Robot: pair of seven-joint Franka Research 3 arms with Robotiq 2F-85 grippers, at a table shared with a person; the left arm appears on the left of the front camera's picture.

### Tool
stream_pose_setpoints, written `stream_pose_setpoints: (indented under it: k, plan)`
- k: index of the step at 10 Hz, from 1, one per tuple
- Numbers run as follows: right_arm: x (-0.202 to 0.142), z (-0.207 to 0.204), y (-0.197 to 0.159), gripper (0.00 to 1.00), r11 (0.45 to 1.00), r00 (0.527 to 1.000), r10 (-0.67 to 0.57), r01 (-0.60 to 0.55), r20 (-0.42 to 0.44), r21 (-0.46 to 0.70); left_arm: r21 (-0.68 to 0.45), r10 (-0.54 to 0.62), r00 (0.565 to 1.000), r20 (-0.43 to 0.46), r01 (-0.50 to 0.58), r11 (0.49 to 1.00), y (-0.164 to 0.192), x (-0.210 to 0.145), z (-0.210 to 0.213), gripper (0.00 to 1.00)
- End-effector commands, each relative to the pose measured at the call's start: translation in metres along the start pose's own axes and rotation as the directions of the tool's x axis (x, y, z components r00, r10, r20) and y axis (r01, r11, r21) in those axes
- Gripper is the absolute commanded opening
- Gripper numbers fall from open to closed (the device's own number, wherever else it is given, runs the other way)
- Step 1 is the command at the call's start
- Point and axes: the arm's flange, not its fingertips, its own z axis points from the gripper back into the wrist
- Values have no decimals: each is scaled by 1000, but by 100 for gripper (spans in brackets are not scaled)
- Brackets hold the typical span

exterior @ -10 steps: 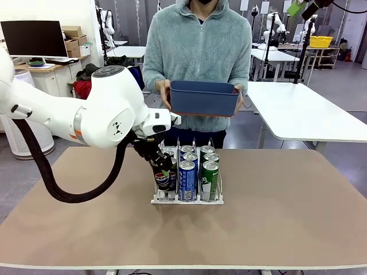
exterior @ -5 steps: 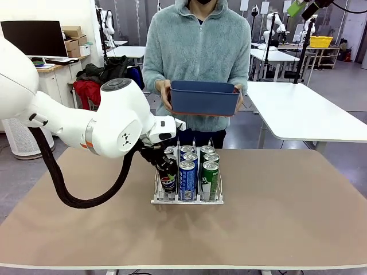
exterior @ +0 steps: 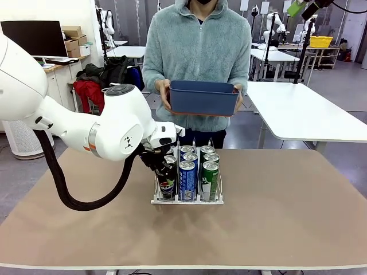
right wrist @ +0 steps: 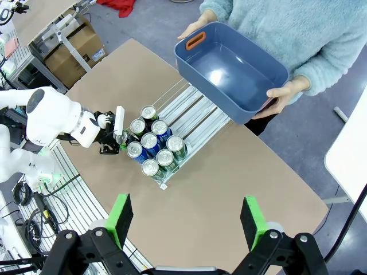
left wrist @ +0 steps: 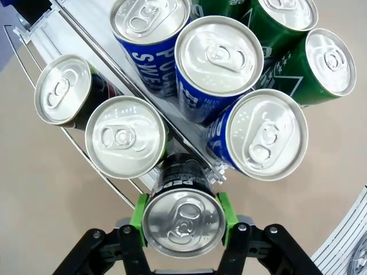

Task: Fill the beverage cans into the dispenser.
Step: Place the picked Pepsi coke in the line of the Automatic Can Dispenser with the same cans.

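**Nine cans in the rack, bin empty**

Brown table (exterior: 275, 223) carried the dispenser (exterior: 187, 199) at its centre, with nine beverage cans (left wrist: 218, 54) in three lanes. Left gripper (left wrist: 183, 220) was clamped on the black can (left wrist: 183, 222) at 6 o'clock of its lane. Right gripper (right wrist: 187, 220) stood wide apart, high above. Person's blue bin (right wrist: 229, 71) was empty. Rear cans were partly hidden in the front view.

Cans (exterior: 187, 170) in dispenser (exterior: 187, 199) — bin (exterior: 204, 97) behind.
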Motion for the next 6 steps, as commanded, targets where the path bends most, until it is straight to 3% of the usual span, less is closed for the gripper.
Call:
stream_pose_setpoints:
  k: [1, 3, 6]
  plan:
    - [-2, 0, 2, 100, 1000, 1000, 3, -3, 2, 8, -24, -9, 1000, -24, 9, 1000, 3, 6, -5, 58]
    - [-2, 0, 2, 100, 1000, 1000, 3, -3, 2, 8, -45, -20, 999, -49, 18, 999, 1, 5, -5, 58]
    - [-2, 0, 2, 100, 1000, 1000, 3, -3, 2, 8, -7, 2, 1000, -15, -2, 1000, 1, 3, -1, 58]
